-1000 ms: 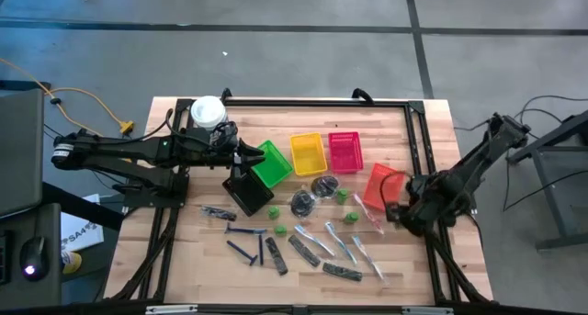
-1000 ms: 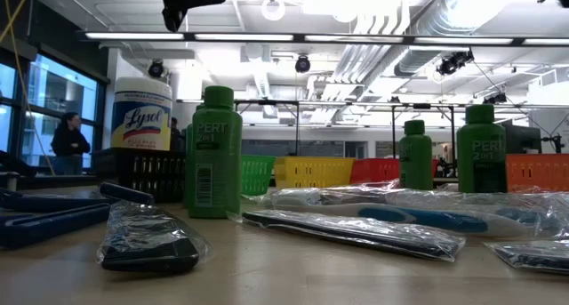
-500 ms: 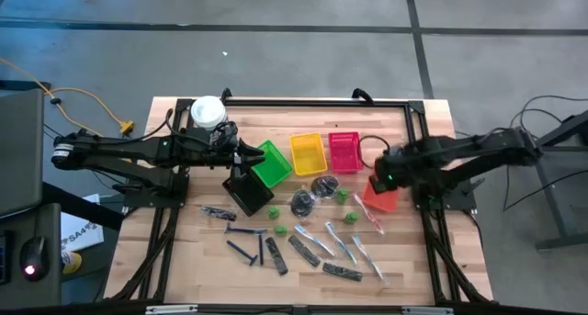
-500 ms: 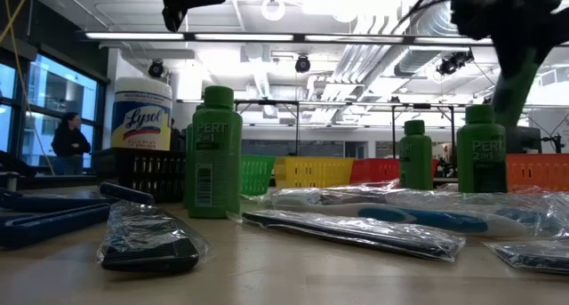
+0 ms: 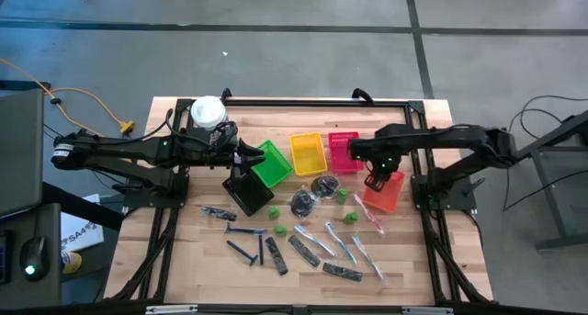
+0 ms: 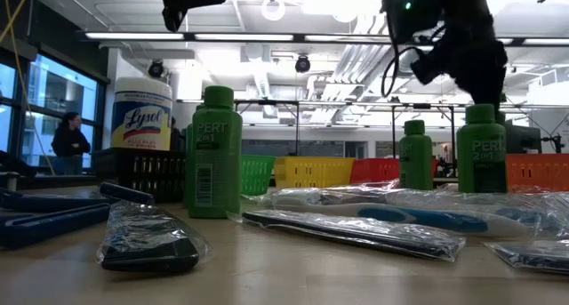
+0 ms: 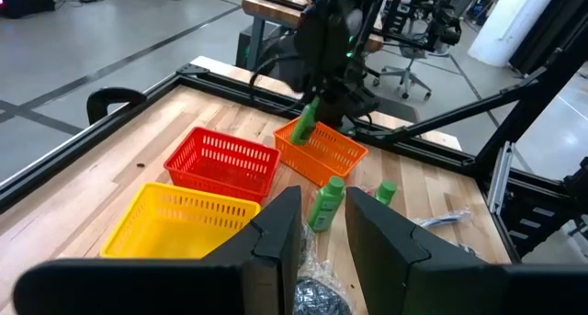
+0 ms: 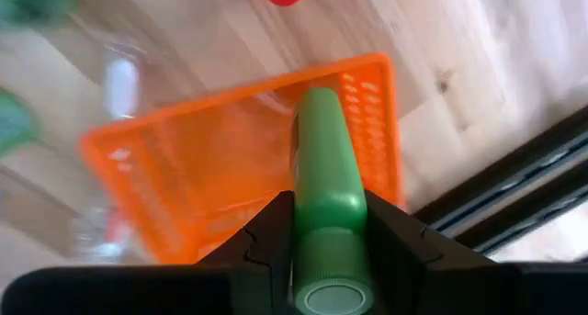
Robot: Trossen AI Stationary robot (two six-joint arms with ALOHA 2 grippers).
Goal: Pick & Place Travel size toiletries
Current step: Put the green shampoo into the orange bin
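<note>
My right gripper [image 5: 372,176] hangs over the orange basket [image 5: 392,195], shut on a green bottle [image 8: 323,182]; the left wrist view shows this bottle [image 7: 308,127] just above the basket [image 7: 335,155]. Other green bottles [image 5: 342,195] [image 5: 273,211] stand on the table among loose razors, packets and strips [image 5: 317,246]. My left gripper [image 5: 245,157] waits high at the far left. Its fingers [image 7: 280,225] are a little apart, with nothing between them. My right gripper pinches the green bottle's body [image 8: 322,219] between its two fingers, close to the bottle's upper end. The fingers point down and lie along the bottle. The bottle hangs below them, a little tilted, its lower end [image 8: 317,104] clear above the orange basket.
Green [image 5: 272,163], yellow [image 5: 308,153] and red [image 5: 345,151] baskets stand in a row at the far middle, and a black basket [image 5: 246,196] below my left gripper. A white tub [image 5: 209,111] stands at the far left. A person [image 6: 69,136] stands in the room beyond the table.
My right gripper has swung with the green bottle from near the table's right edge toward the far edge and a little left. It now hangs over the orange basket. Its wrist has rolled on the way.
</note>
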